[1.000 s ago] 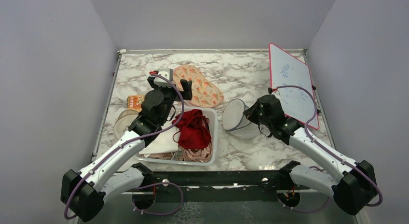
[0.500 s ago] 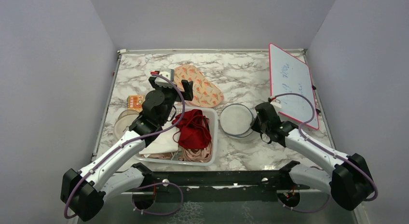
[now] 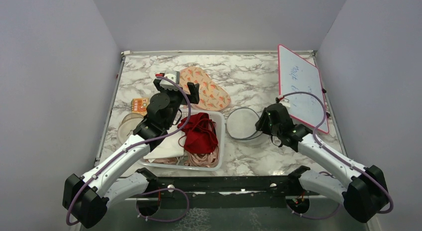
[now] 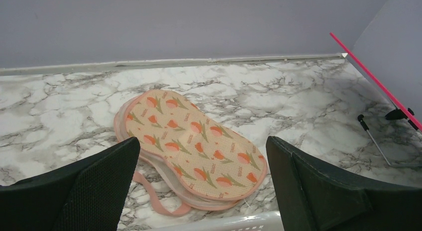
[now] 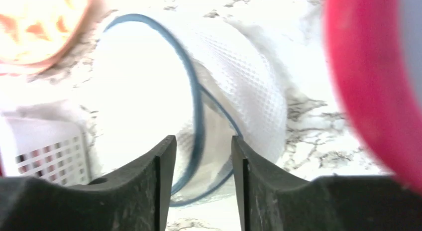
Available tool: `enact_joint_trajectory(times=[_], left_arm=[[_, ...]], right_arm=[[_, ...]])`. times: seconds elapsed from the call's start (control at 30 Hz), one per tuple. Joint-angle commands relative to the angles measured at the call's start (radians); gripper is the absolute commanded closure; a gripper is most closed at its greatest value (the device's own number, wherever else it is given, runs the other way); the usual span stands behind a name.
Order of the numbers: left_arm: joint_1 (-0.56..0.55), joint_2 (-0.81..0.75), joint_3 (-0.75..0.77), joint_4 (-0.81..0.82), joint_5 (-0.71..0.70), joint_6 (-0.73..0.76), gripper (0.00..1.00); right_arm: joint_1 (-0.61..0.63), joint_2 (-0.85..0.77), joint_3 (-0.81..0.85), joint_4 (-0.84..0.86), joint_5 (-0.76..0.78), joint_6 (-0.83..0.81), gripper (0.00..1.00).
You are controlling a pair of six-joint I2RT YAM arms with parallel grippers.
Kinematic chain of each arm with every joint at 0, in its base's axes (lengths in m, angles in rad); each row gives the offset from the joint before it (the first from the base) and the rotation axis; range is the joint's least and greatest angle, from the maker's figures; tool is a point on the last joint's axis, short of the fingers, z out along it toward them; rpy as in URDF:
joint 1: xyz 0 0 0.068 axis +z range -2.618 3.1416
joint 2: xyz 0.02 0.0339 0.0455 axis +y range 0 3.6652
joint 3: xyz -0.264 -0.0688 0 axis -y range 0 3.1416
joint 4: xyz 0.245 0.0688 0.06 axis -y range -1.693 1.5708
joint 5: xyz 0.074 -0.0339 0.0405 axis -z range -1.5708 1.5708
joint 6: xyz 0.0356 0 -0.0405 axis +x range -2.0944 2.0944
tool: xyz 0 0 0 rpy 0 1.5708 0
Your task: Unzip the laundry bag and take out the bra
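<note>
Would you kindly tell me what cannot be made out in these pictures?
Zipper of the laundry bag: right wrist view is washed out and blurred; too small from the top.
Writing on the whiteboard: too small, top view.
Items under the bra in the basket: covered, top view.

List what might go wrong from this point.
1. The right gripper straddles the thin piped rim of the laundry bag. Lifting away could snag the soft mesh and drag the bag along.
2. The whiteboard leans close beside the right arm. A wide swing might knock it over.
3. The bra lies heaped atop the basket, near the open left gripper. A strap may catch.
</note>
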Motion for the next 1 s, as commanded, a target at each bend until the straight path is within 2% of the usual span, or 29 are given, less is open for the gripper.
enact_joint_trajectory(times=[0.0, 0.23, 0.47, 0.63, 0.77, 0.87, 0.97], left_arm=[[-0.008, 0.000, 0.042, -0.010, 0.018, -0.004, 0.06], [-0.008, -0.002, 0.044, -0.012, 0.016, 0.000, 0.06], [-0.008, -0.009, 0.050, -0.017, 0.009, 0.016, 0.05], [-0.007, -0.058, 0.068, -0.022, -0.030, 0.101, 0.03], [-0.001, -0.146, 0.050, 0.032, -0.039, 0.240, 0.01], [0.001, -0.188, 0.056, 0.045, 0.010, 0.353, 0.01], [0.001, -0.223, 0.081, 0.025, 0.017, 0.380, 0.01]], right_arm=[[-0.004, -0.068, 0.081, -0.034, -0.085, -0.108, 0.53], [-0.004, -0.168, 0.160, -0.036, -0.219, -0.238, 0.34], [-0.004, -0.221, 0.253, 0.038, -0.419, -0.413, 0.20], [-0.005, -0.264, 0.380, 0.042, -0.411, -0.539, 0.08], [-0.004, -0.302, 0.473, 0.057, -0.398, -0.627, 0.04], [-0.004, -0.346, 0.522, 0.096, -0.413, -0.687, 0.03], [-0.005, -0.398, 0.564, 0.131, -0.379, -0.719, 0.03]])
